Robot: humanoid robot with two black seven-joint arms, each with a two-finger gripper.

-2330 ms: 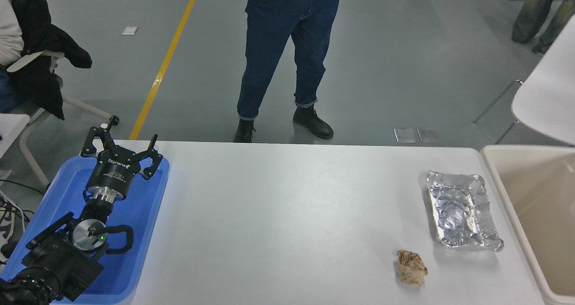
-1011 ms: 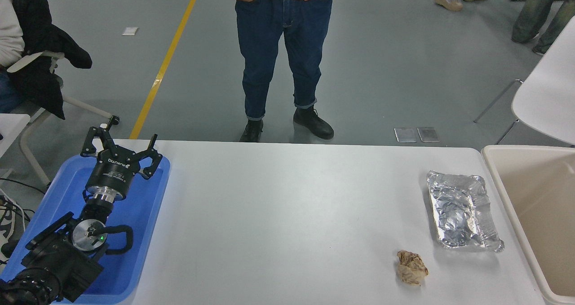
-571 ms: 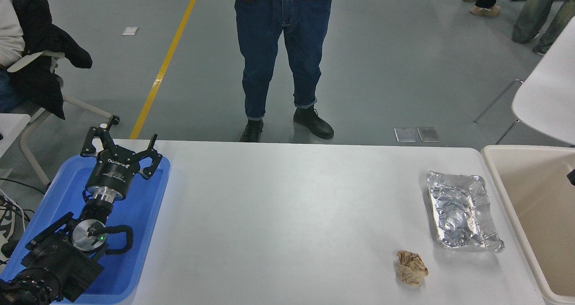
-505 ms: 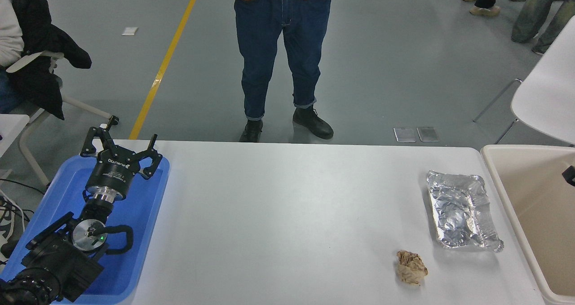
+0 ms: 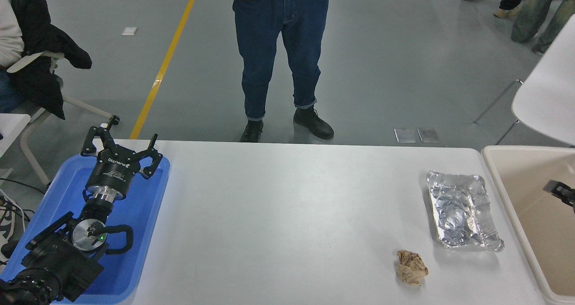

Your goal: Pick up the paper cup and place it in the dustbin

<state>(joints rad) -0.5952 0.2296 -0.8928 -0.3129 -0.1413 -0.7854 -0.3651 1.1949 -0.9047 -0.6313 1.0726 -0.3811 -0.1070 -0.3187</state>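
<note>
No paper cup is being shown anywhere on the white table [image 5: 287,215], where only a crinkled foil tray [image 5: 462,210] and a brown paper ball [image 5: 411,267] are lying near the right end; its whereabouts cannot be told. Only a dark tip of the right gripper [image 5: 560,191] is being seen at the right edge over the dustbin [image 5: 503,192], so its opening and any hold cannot be told, while the left gripper [image 5: 120,154] is being kept parked, fingers spread and empty, over the blue tray [image 5: 148,215]. Such a cup is judged to be light and easily crushed, so it is best being gripped gently across its wall below the stiffer rolled rim.
</note>
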